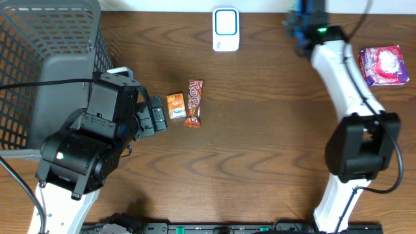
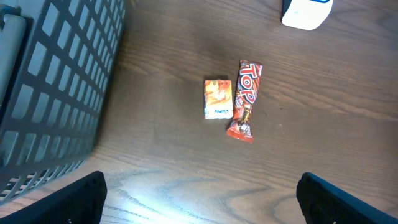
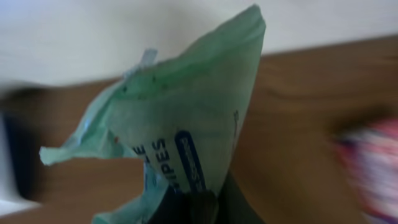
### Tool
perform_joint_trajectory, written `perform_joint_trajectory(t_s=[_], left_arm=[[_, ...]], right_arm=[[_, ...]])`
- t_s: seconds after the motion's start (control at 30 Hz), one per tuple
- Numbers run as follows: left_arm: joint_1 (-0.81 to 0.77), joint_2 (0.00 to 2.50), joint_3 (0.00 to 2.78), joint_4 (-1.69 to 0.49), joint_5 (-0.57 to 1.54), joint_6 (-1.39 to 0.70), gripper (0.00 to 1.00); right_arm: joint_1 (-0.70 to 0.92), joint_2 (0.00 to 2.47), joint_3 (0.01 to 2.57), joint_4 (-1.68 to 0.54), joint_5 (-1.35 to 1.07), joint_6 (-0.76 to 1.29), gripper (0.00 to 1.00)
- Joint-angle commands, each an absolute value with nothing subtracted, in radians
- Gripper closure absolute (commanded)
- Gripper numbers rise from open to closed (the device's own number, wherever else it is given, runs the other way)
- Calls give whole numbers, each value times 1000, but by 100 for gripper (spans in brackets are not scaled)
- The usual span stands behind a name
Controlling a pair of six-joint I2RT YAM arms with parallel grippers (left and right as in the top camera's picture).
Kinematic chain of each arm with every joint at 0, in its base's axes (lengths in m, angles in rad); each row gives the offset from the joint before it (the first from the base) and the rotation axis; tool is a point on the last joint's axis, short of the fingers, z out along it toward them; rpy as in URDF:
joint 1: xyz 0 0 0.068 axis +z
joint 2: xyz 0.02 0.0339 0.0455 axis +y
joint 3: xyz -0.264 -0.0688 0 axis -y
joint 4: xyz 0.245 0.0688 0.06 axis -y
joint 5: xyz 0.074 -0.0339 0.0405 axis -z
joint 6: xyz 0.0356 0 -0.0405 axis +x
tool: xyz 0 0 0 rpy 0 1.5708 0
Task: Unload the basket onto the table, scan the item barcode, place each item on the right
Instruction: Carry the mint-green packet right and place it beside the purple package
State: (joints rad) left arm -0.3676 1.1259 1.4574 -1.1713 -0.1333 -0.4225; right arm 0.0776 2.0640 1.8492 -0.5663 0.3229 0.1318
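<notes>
The right gripper (image 3: 199, 208) is clenched on the bottom edge of a green packet (image 3: 186, 112), which stands up from the jaws with a crumpled upper corner. Dark lettering ending in "IPES" runs along the packet's lower part. No barcode shows on the side facing the wrist camera. From overhead, this gripper sits at the far edge of the counter (image 1: 260, 149), near the white scanner (image 1: 225, 29) and on its right, not touching it. Most of the packet is hidden under the arm in that view.

A pink packet (image 1: 383, 65) lies well apart on the right side of the counter.

The left gripper (image 2: 200, 186) is released, its 2 fingers (image 2: 68, 199) spread wide and holding nothing. It hangs over the counter just beside a small orange packet (image 2: 217, 98). A red candy bar (image 2: 245, 99) lies against the orange packet's other side, roughly parallel to it. A grey plastic basket (image 1: 39, 39) stands at the left end of the counter, beside the left arm.
</notes>
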Motion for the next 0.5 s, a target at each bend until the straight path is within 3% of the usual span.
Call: perform_joint_trajectory(t_s=[0.0,0.13,0.27,0.33,0.4,0.47], left_arm=[[-365,1124,1461,-1174,-139,-424,2],[-365,1124,1461,-1174,-139,-424,2],[-365,1124,1461,-1174,-139,-424,2],[-365,1124,1461,-1174,-139,-424,2],[-365,1124,1461,-1174,-139,-424,2],[-365,1124,1461,-1174,-139,-424,2]], right_arm=[[6,2105,1849,-651,392,-59,99],[-87,2164,1848,-727,381,-182,99],[-165,2215,1848,-742,387,-181,99],[-198,2234,1848,-741,384,-181,80],[-217,2241,1848,-733,384,-181,18],[-228,2239,1848,-728,396,-180,16]])
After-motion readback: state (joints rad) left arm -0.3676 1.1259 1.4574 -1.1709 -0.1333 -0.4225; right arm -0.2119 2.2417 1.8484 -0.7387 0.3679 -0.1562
